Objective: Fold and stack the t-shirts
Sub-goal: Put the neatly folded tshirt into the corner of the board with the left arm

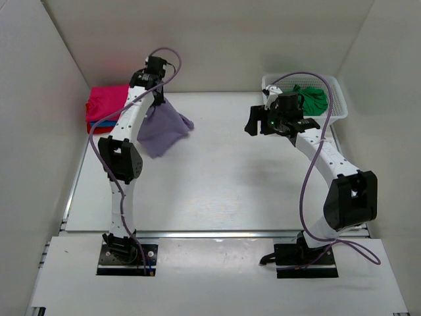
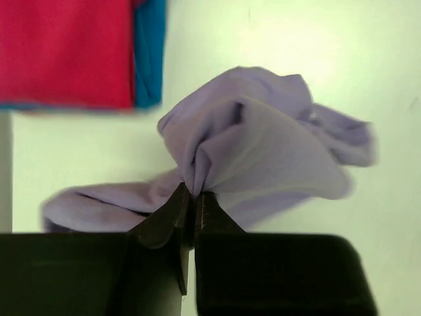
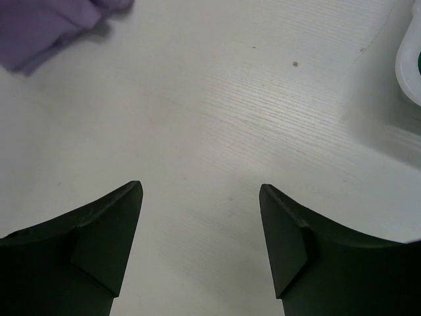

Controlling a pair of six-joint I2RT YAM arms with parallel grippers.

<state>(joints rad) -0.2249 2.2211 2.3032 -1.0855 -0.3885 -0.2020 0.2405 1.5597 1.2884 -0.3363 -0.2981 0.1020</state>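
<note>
No legible text, label, brand, number or sign anywhere.

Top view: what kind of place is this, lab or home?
Likely a lab robot cell: plain white walls around a white table, left arm and right arm bolted at its near edge.

Bright, even light washes out the white table (image 1: 217,178) (shadows are faint); in the left wrist view the lilac t-shirt (image 2: 263,151) looks blurred, especially its right edge.
</note>
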